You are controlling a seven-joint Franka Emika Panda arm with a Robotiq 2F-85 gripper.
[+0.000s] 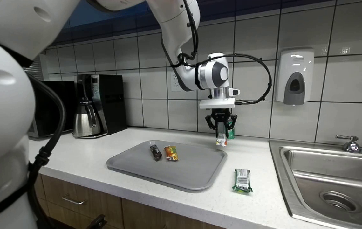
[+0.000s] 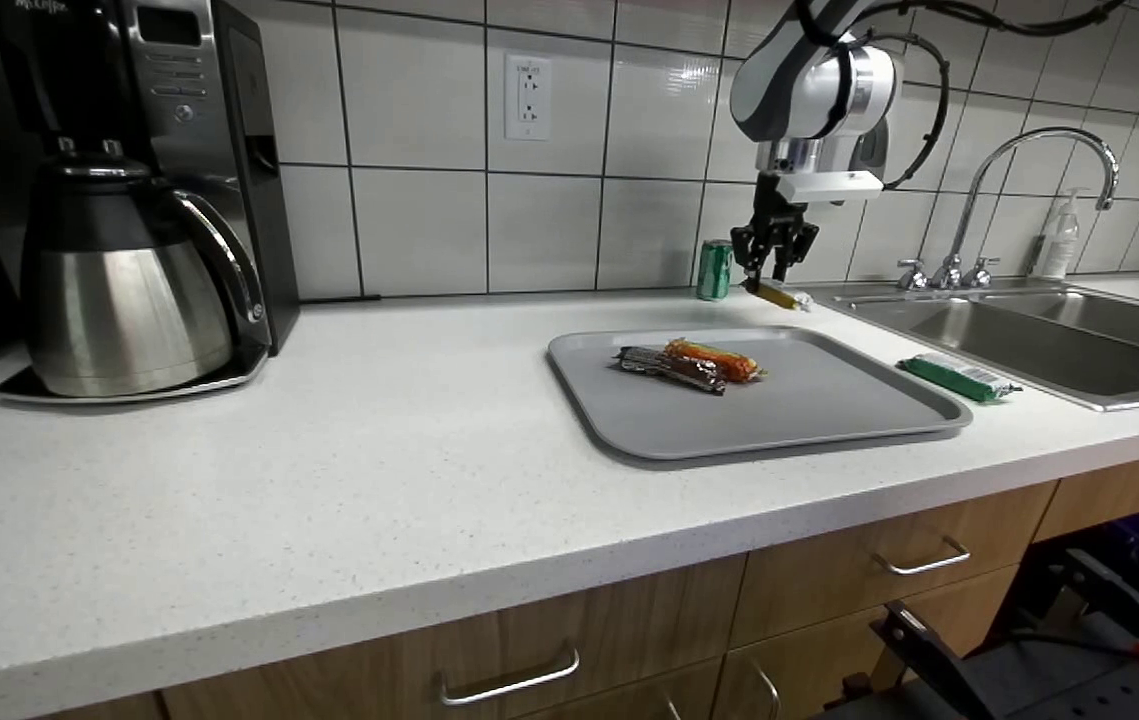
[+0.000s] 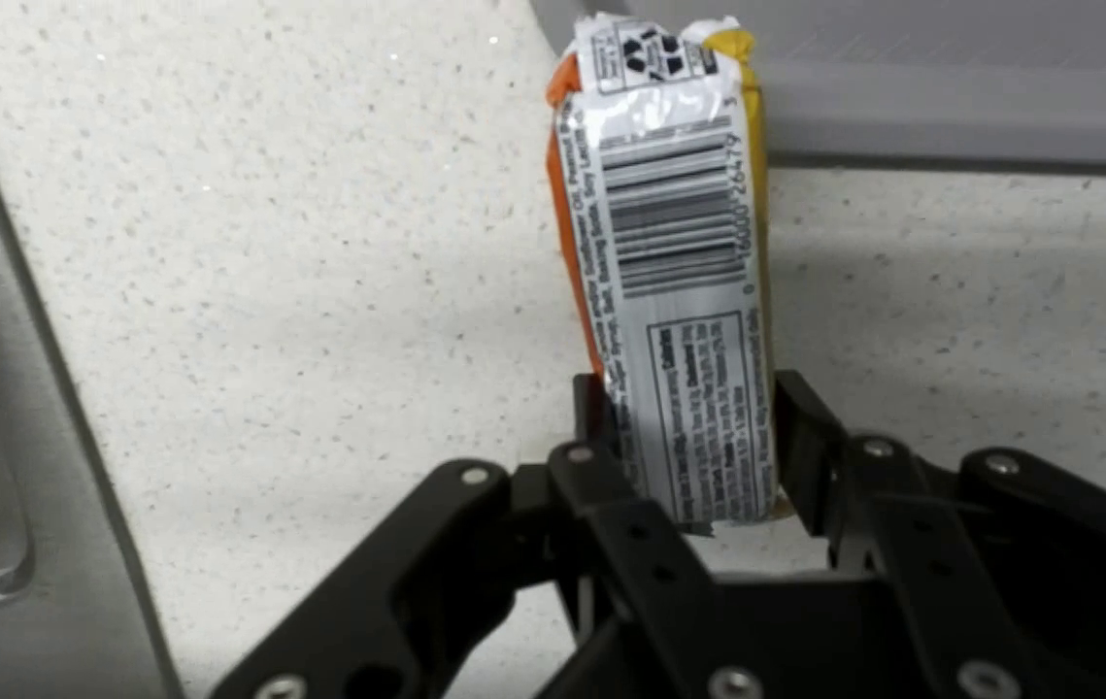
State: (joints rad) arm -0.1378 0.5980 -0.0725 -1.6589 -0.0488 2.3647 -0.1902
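My gripper (image 1: 221,135) is shut on a snack bar (image 1: 221,141) in a white, yellow and orange wrapper. In the wrist view, the bar (image 3: 674,252) sits between both fingers with its barcode side facing the camera. In both exterior views it is held above the counter, near the back corner of a grey tray (image 1: 187,171). A dark brown wrapped bar (image 1: 156,152) and an orange wrapped bar (image 1: 171,153) lie side by side on the tray. A green wrapped bar (image 1: 242,180) lies on the counter between tray and sink. A green can (image 2: 714,270) stands behind the gripper.
A steel sink (image 1: 327,178) with a faucet (image 2: 1029,140) is set in the counter beside the green bar. A coffee maker (image 2: 144,250) stands at the far end. A tiled wall (image 2: 549,235) with an outlet (image 2: 527,97) and a soap dispenser (image 1: 296,76) rises behind.
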